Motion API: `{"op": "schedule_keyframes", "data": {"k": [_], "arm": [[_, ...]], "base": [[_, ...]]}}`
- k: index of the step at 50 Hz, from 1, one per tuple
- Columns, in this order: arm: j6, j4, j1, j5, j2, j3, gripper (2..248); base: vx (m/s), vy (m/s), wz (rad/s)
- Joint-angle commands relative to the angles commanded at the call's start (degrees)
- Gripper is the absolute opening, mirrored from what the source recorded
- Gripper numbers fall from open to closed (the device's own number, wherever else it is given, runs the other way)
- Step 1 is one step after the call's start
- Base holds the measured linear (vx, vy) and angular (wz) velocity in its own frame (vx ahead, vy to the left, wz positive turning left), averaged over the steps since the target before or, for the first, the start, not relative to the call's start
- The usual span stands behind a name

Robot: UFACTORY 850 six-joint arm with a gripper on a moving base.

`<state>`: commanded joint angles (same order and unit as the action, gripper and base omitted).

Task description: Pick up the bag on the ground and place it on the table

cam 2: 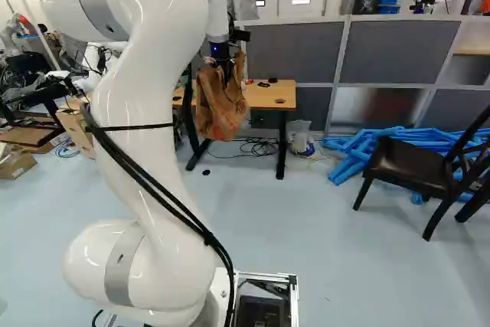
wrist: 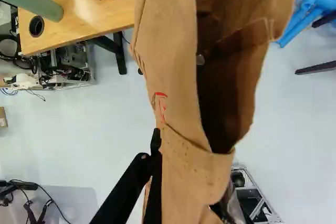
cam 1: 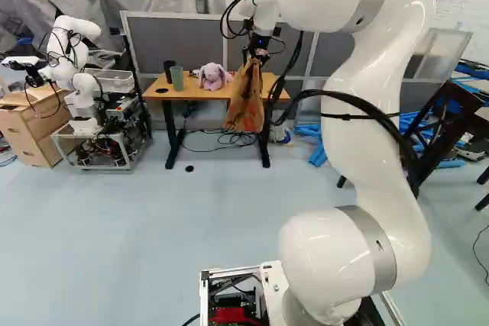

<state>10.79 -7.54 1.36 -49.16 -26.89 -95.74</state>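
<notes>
One bag hangs from my hand, off the ground, upper middle of the left base view, with the worktop beyond. My hand is closed on it: in the wrist view one dark finger lies against the brown side and the other is mostly hidden by it. I judge I have it near the mouth so that its weight hangs below and the base can meet the worktop first. The mouth gapes towards my wrist; the sides are creased and look soft, likely to swing or fold.

The bag seems short of the near edge, its lower part perhaps too low to clear. I think I should raise it, reach forward, then lower and let go. The dark cup, green cup and toy stand towards the worktop's left in the left base view, so the right part looks the better spot.

Grey panels back the worktop; cables lie on the pale floor under it. Blue tubes and a chair fill the right of the right base view; another robot stands upper left in the left base view.
</notes>
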Motion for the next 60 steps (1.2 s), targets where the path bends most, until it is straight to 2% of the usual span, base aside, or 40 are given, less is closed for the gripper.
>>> {"op": "schedule_keyframes", "data": {"k": [45, 60], "arm": [[0.0, 0.0, 0.0, 0.0, 0.0, 0.0, 21], [0.0, 0.0, 0.0, 0.0, 0.0, 0.0, 21]], "base": [[0.157, 0.003, -0.007], [0.140, -0.058, 0.013]]}}
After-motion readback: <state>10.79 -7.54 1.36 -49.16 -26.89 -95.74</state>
